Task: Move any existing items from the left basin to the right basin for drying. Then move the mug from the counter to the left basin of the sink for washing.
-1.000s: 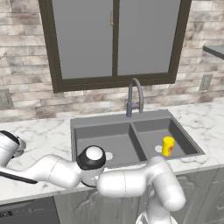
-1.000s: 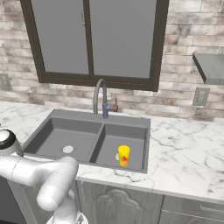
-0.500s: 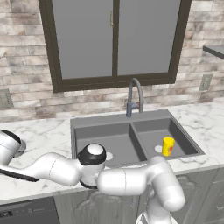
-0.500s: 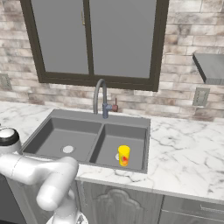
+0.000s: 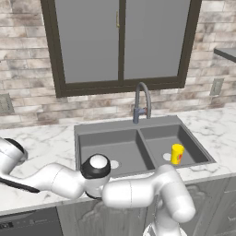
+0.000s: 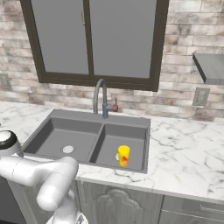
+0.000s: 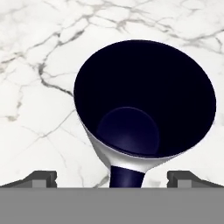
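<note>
We look straight down into the mug, upright on the counter left of the sink; gripper jaws spread wide, one each side (handle between). Yellow cup stands in the right basin.

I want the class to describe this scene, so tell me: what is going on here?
The robot arm reaches left over the counter, its open gripper poised above the mug, fingertips either side of the handle, not gripping. The yellow cup stands upright in the right basin of the sink; the left basin holds nothing.
</note>
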